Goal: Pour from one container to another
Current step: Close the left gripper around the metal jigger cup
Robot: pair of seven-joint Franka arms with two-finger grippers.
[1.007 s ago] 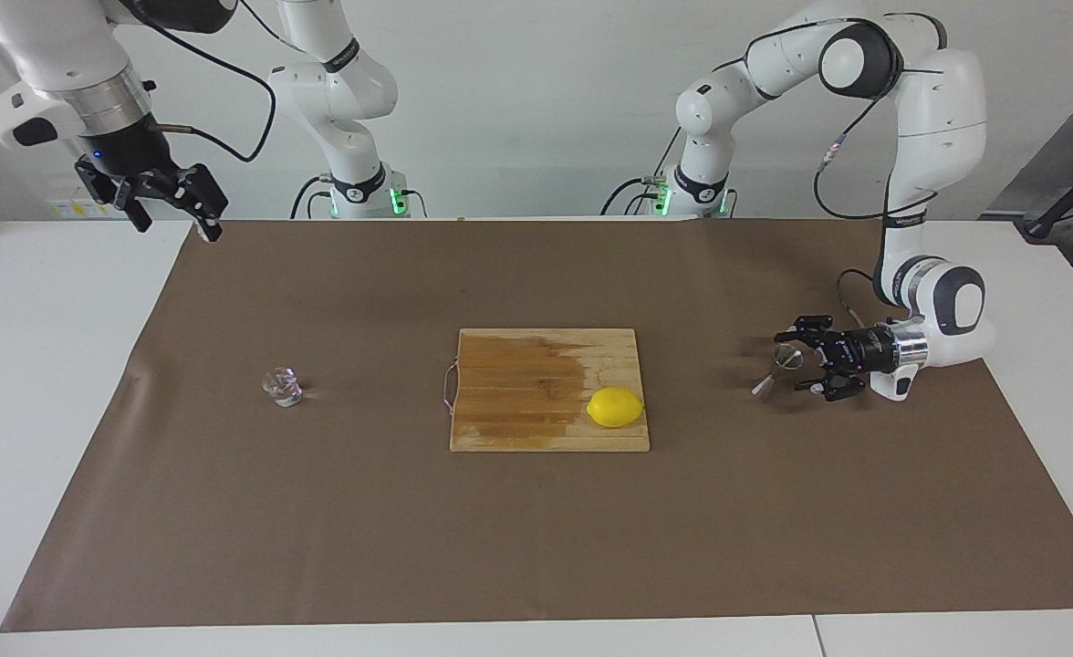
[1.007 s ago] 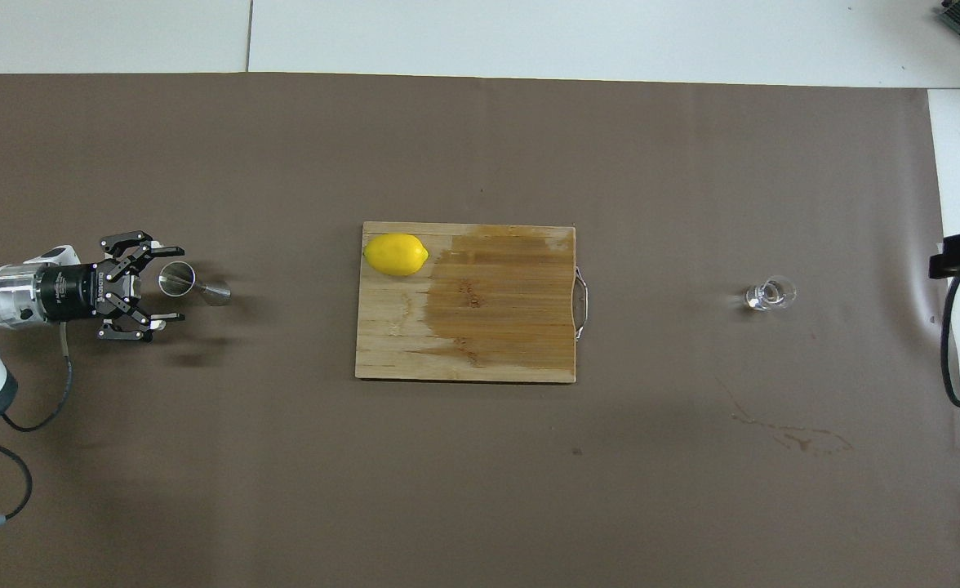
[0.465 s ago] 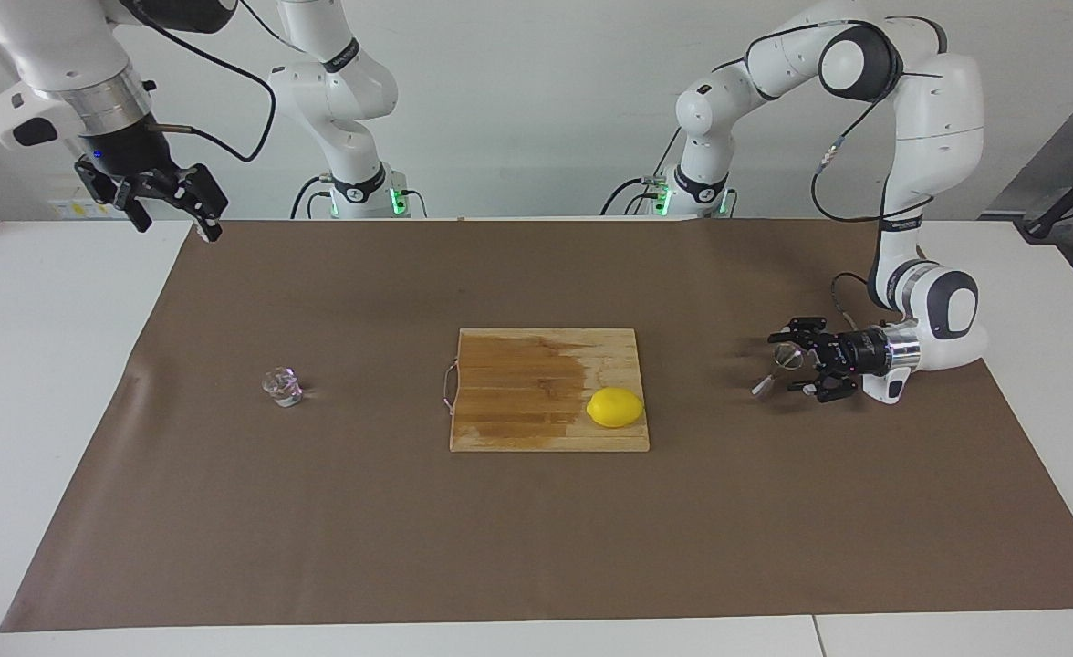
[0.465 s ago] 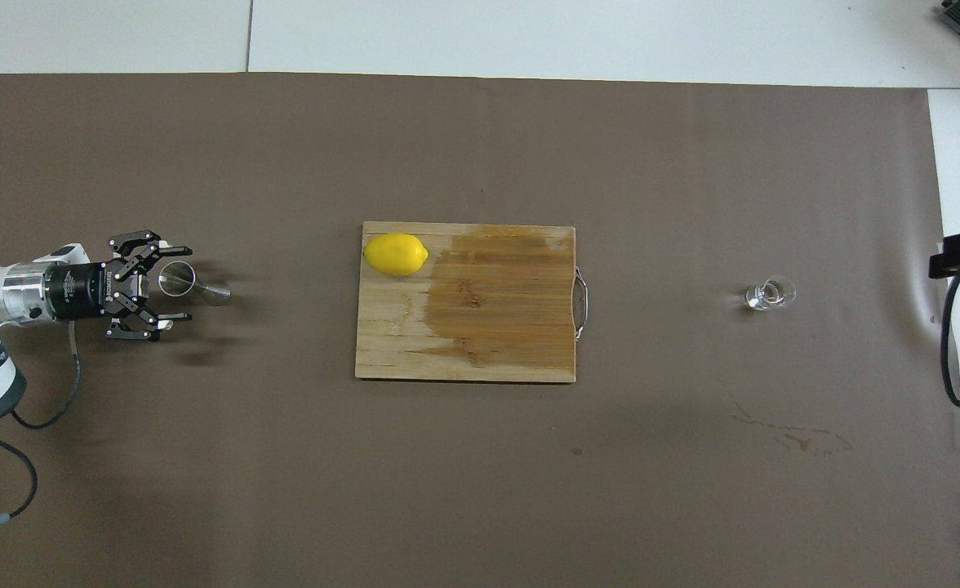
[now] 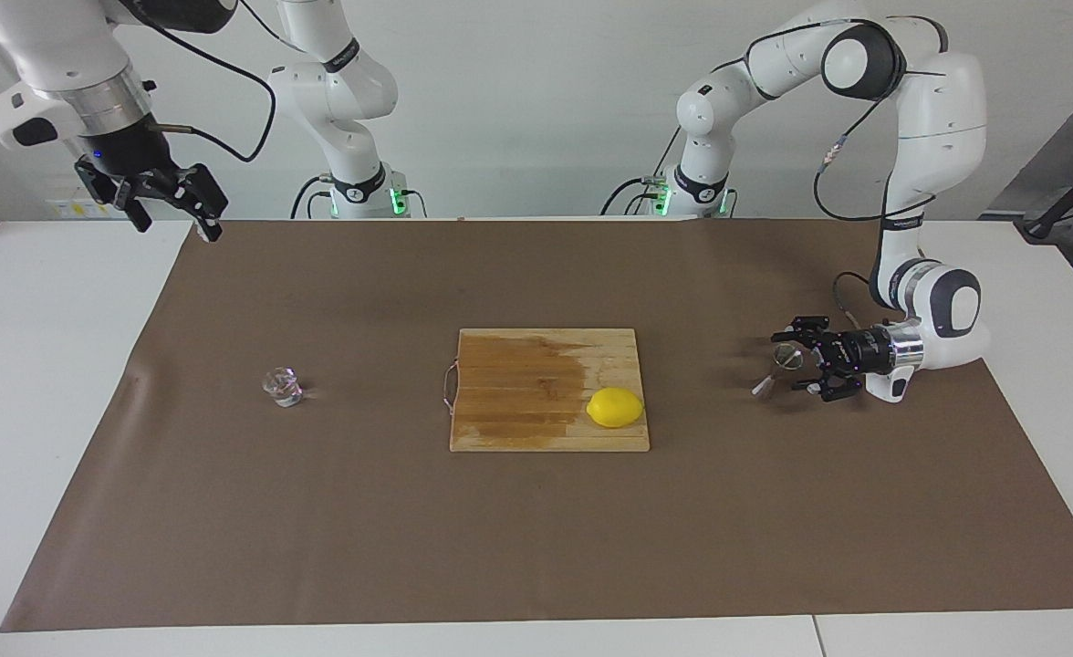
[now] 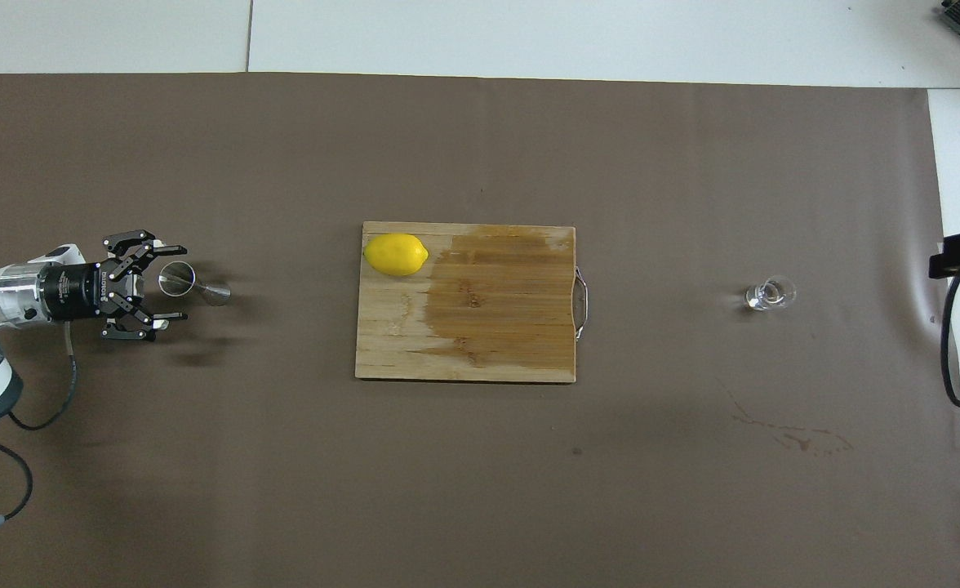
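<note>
The left end effector (image 6: 171,285), fingers spread wide and holding nothing, lies level just above the surface (image 6: 480,490) with the jigger (image 6: 192,285) between its tips, and has drawn back slightly toward its own arm since a second ago. The jigger stands upright, unmoved. The glass cup (image 5: 282,387) stands unmoved toward the right arm's end, where the right end effector (image 5: 179,203) still waits, released, high over the mat's (image 5: 536,529) edge.
</note>
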